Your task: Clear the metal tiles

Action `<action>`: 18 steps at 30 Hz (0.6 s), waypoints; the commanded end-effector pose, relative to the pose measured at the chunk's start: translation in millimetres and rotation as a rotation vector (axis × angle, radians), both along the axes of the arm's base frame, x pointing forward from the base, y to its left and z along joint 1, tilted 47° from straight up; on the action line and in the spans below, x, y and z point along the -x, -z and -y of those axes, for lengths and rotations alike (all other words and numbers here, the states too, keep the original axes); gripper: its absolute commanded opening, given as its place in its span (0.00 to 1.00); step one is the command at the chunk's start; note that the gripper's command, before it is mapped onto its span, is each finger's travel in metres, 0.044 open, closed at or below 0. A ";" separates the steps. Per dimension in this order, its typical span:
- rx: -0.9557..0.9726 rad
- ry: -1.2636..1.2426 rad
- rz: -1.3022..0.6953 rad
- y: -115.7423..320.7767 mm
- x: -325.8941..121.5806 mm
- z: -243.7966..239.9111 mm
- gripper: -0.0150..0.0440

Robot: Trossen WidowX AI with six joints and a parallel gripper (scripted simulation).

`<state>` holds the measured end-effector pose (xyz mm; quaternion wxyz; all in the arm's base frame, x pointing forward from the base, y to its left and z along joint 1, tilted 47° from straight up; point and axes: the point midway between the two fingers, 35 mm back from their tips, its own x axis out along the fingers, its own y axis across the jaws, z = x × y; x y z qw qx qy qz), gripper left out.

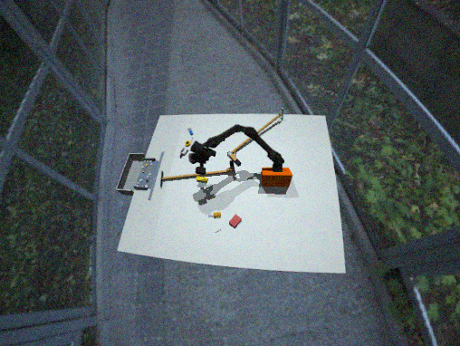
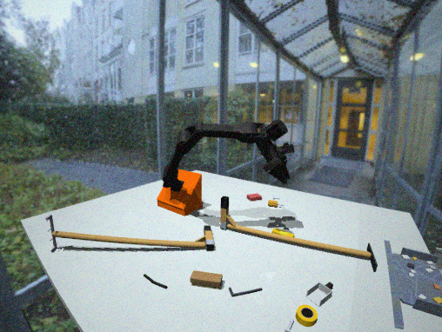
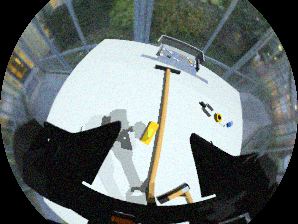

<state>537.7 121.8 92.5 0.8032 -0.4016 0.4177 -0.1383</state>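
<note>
My gripper (image 1: pixel 200 170) (image 2: pixel 284 180) (image 3: pixel 157 131) is open and empty, raised above the long scraper's handle. The long scraper (image 1: pixel 190 176) (image 2: pixel 304 244) (image 3: pixel 159 145) lies on the table, its flat dark blade (image 1: pixel 162 178) (image 2: pixel 372 257) (image 3: pixel 167 69) towards the plate and its upright black-topped grip (image 2: pixel 224 213) nearer the arm base. The steel plate (image 2: pixel 402 291) carries several small white, orange, yellow and dark tiles (image 2: pixel 437 287). The catch box (image 1: pixel 125 192) (image 3: pixel 180 43) stands at the plate's far end; no tiles can be made out inside it.
A second wooden-handled tool (image 1: pixel 258 135) (image 2: pixel 130 240) lies nearer the base. A yellow object (image 1: pixel 202 179) (image 2: pixel 283 233) (image 3: pixel 149 133) lies beside the scraper handle. A brown block (image 2: pixel 206 279), yellow tape roll (image 2: pixel 306 315), black bent rods and red block (image 1: pixel 234 221) (image 2: pixel 254 196) lie around.
</note>
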 end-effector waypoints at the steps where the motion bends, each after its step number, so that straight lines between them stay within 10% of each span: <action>1: 0.010 -0.027 0.021 -12.0 8.9 -11.7 1.00; 18: 0.027 -0.130 0.131 -61.2 55.6 -55.3 1.00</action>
